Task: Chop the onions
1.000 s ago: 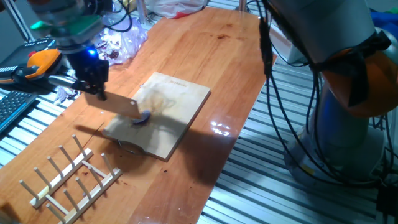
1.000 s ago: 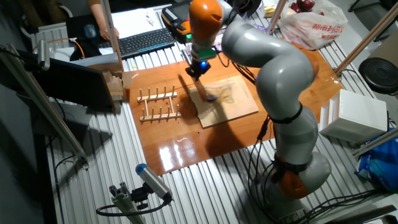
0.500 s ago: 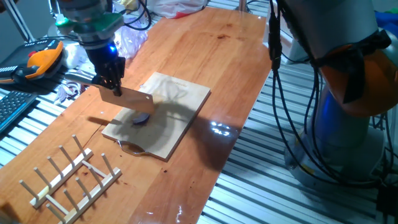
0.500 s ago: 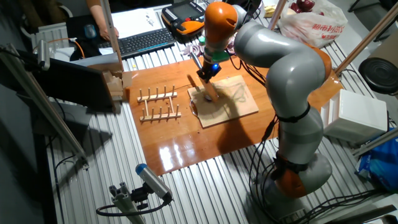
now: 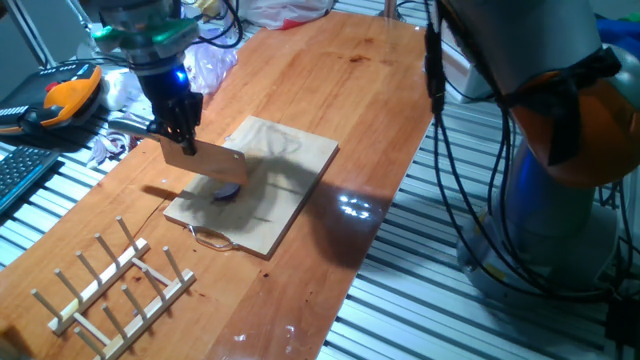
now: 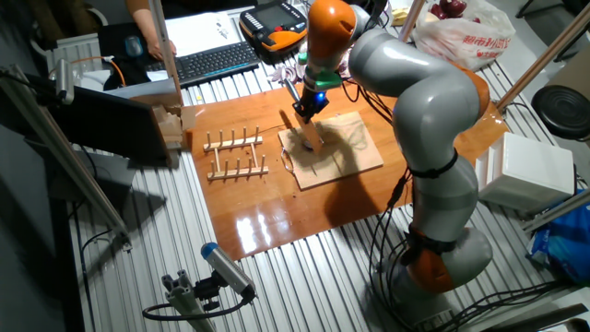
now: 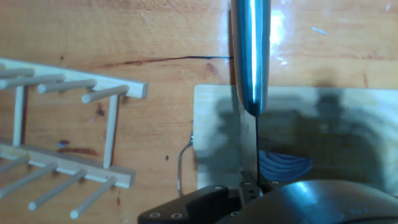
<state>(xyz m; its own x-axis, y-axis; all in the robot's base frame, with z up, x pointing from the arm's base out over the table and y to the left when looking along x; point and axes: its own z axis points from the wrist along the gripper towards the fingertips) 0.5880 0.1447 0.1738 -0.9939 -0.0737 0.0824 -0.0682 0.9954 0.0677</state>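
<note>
— What do we see changed since half a second ago?

— Very little. We find the hand (image 5: 178,128) in nearly the same spot over the cutting board (image 5: 290,160), still clenched on the cleaver (image 5: 205,160); a second ago it stood further toward the board's near-left edge and higher. The blade's edge sits just above the onion wedge (image 5: 228,190), which lies on the board's left half.

— And from the hand view?

— We look down the cleaver's steel handle (image 7: 250,56) and thin spine; the purple onion wedge (image 7: 283,165) lies just right of the blade on the board (image 7: 217,124). The wooden peg rack (image 7: 68,143) rests on the counter (image 7: 155,37) left of the board.

— Any writing we can read?

— Red print shows on the white plastic bag (image 6: 466,37) at the counter's far end, but we cannot read it.
</note>
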